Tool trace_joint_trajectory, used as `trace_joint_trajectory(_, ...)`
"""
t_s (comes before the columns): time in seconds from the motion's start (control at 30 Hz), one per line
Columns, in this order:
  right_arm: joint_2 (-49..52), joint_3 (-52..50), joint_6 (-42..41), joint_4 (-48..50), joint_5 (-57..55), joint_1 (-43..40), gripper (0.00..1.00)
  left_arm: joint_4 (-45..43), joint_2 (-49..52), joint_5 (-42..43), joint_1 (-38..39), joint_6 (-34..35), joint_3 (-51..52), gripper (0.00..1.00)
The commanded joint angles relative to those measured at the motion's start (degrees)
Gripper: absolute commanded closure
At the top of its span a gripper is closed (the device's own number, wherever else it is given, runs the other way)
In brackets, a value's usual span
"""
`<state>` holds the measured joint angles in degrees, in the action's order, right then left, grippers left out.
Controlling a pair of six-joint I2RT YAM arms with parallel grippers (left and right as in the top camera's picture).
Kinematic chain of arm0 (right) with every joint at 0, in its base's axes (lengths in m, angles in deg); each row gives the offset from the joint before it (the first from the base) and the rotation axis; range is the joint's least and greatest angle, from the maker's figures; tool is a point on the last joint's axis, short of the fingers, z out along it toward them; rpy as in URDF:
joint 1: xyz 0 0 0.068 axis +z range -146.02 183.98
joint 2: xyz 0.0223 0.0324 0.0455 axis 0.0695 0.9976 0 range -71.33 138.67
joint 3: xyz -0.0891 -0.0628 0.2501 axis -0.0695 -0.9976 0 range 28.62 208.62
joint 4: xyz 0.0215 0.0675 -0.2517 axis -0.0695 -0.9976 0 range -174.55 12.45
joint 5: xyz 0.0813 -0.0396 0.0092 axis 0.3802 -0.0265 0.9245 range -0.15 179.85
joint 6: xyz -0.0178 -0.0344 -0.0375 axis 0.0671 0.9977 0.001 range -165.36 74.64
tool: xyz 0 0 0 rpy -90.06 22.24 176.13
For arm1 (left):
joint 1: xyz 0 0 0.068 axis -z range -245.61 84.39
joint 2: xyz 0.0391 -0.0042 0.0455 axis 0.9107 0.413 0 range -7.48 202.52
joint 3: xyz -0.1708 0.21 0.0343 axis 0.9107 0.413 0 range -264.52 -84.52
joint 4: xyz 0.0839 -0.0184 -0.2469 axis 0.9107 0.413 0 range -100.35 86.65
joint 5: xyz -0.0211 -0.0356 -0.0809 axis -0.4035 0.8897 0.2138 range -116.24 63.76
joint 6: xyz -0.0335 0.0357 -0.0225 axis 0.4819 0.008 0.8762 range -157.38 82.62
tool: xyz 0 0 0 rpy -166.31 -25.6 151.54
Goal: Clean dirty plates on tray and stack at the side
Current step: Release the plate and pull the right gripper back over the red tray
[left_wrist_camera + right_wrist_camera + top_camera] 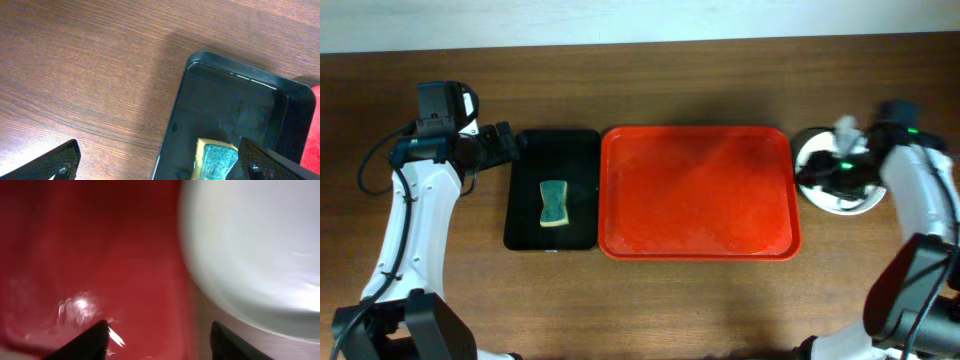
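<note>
The red tray (698,192) lies in the middle of the table with nothing on it. A stack of plates (840,200) with a white one on top stands just right of it, partly hidden by my right arm; the colours beneath cannot be told. My right gripper (817,172) is open and empty over the gap between the tray's right edge (100,255) and the white plate (250,245); its fingertips (159,337) show in the right wrist view. My left gripper (510,145) is open and empty at the black tray's far left corner (159,165).
A smaller black tray (582,150) lies left of the red tray and holds a yellow-and-green sponge (553,204), which also shows in the left wrist view (215,160). Bare wooden table (85,75) lies left of it.
</note>
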<state>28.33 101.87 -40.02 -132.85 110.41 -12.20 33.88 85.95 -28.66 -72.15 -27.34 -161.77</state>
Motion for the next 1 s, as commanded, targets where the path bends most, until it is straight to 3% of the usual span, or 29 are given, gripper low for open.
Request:
trace_joint_trajectory(0.0,0.09,0.02,3.45,-0.44,1.29,7.82,0.02,0.02,-0.22,-0.39,-0.11,-0.09,-0.59,0.01)
trace_joint_trajectory(0.3,0.09,0.02,3.43,-0.39,1.31,16.83,0.02,0.02,-0.24,-0.42,-0.11,-0.09,-0.59,0.01)
trace_joint_trajectory(0.77,-0.11,0.02,3.43,-0.37,1.09,17.27,0.02,0.02,-0.24,-0.42,-0.11,-0.09,-0.59,0.01)
trace_joint_trajectory(0.97,-8.35,0.02,3.43,-0.39,1.09,17.31,0.02,0.02,-0.22,-0.42,-0.11,-0.09,-0.59,0.01)
